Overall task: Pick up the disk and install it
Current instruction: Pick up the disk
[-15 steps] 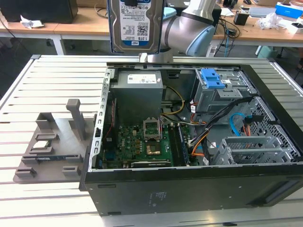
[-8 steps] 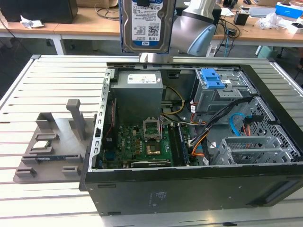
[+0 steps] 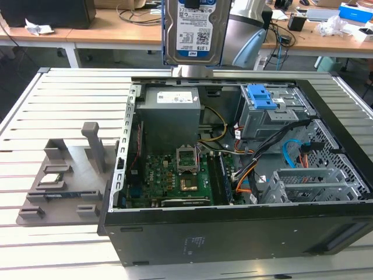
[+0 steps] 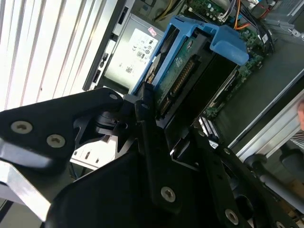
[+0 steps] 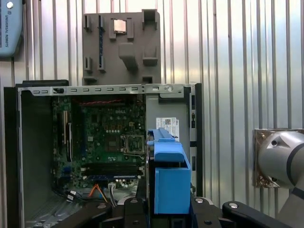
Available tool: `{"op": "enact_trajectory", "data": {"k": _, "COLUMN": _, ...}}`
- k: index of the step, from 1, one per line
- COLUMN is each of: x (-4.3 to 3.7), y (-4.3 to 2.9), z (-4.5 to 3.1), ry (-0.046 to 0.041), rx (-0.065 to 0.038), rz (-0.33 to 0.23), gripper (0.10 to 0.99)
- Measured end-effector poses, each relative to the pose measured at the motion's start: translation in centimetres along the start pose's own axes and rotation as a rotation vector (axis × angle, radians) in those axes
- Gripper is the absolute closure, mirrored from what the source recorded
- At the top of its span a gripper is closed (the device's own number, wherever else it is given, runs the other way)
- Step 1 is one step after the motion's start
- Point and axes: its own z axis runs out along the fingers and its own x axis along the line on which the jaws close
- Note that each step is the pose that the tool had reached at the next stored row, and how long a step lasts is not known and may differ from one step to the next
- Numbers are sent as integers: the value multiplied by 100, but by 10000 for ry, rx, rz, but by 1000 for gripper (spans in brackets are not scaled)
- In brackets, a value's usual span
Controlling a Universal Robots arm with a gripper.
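Note:
The disk (image 3: 192, 32), a silver hard drive with a white-and-blue label, hangs upright high above the back edge of the open computer case (image 3: 233, 233). Its top edge runs out of the exterior view. In both wrist views its bright blue carrier bracket (image 5: 168, 175) frames it. The underside and connector of the disk (image 4: 183, 78) face the second wrist camera. My gripper (image 4: 164, 118) is shut on the disk, with a black finger pressed on each flat side. The same gripper (image 5: 168, 202) holds the disk's end above the case interior.
Inside the case lie the green motherboard (image 3: 175, 175), the grey power supply (image 3: 169, 111) and a drive cage with a blue latch (image 3: 260, 99). A grey fixture tray (image 3: 58, 181) holding a small square chip sits at the exterior view's left on the ribbed table (image 3: 58, 105).

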Motion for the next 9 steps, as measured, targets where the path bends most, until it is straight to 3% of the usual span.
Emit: {"op": "enact_trajectory", "data": {"k": 9, "x": -1, "y": -20, "z": 17, "ry": 1, "rx": -1, "rz": 1, "gripper": 725}}
